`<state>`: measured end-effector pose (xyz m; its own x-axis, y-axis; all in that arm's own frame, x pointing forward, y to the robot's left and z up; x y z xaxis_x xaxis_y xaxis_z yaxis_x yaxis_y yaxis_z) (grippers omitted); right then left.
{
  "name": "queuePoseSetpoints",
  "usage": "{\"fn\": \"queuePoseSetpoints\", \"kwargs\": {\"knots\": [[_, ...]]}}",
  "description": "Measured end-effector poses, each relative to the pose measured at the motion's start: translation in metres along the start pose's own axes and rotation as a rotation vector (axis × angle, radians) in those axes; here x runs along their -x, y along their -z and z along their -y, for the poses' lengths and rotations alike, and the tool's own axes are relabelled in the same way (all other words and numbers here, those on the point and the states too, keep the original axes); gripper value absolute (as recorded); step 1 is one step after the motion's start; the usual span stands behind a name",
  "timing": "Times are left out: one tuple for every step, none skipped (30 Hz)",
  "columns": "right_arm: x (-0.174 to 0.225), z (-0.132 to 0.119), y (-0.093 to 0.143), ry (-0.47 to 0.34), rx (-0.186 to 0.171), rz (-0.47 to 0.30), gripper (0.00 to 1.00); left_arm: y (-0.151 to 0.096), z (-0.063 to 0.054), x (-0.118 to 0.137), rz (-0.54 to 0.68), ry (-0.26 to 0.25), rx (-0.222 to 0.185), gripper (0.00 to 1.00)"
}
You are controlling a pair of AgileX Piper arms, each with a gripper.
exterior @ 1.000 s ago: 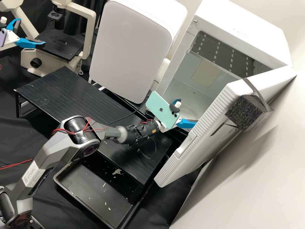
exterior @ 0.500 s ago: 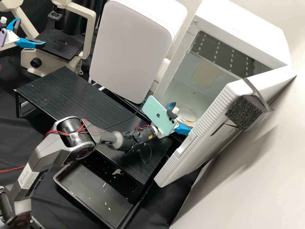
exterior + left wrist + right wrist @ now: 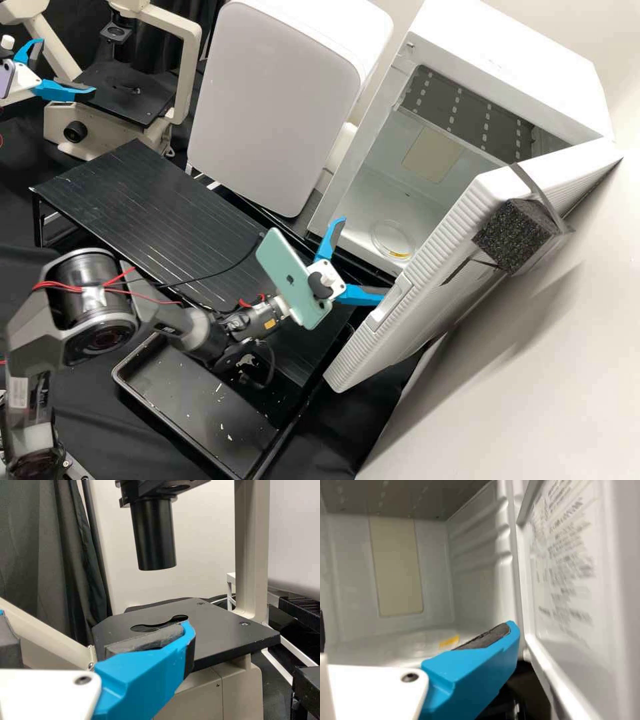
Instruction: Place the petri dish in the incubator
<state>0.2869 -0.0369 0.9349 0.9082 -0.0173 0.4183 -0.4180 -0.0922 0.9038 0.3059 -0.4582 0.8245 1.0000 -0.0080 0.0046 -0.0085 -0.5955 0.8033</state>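
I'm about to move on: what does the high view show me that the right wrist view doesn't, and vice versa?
High view: the microscope, the black tray and the foam block on the door's outer face.
Right wrist view: the printing on the door's inner face and the ridged inner wall beside it.
Both: the open incubator, its beige back panel and the right gripper.

Black cloth (image 3: 103, 427) under a black tray (image 3: 173, 397) and low black table (image 3: 133, 193), white incubator floor (image 3: 360, 217), petri dish (image 3: 392, 240) lying on it
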Motion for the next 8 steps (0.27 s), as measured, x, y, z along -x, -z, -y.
{"fn": "queuePoseSetpoints", "kwargs": {"knots": [[0.005,0.001,0.0,0.005,-0.003,0.007,1.0,0.0,0.0,0.0,0.0,0.0,0.0,1.0],[0.012,0.003,0.002,0.015,-0.006,0.014,1.0,0.0,0.0,0.0,0.0,0.0,0.0,1.0],[0.018,0.004,0.002,0.023,-0.015,0.022,1.0,0.0,0.0,0.0,0.0,0.0,0.0,1.0],[0.022,0.005,0.001,0.028,-0.029,0.031,1.0,0.0,0.0,0.0,0.0,0.0,0.0,1.0],[0.027,0.007,0.0,0.04,-0.045,0.038,1.0,0.0,0.0,0.0,0.0,0.0,0.0,1.0],[0.03,0.008,0.0,0.045,-0.06,0.045,1.0,0.0,0.0,0.0,0.0,0.0,0.0,1.0],[0.034,0.009,-0.001,0.049,-0.079,0.053,1.0,0.0,0.0,0.0,0.0,0.0,0.0,1.0],[0.037,0.01,-0.001,0.052,-0.092,0.059,1.0,0.0,0.0,0.0,0.0,0.0,0.0,1.0]]}}
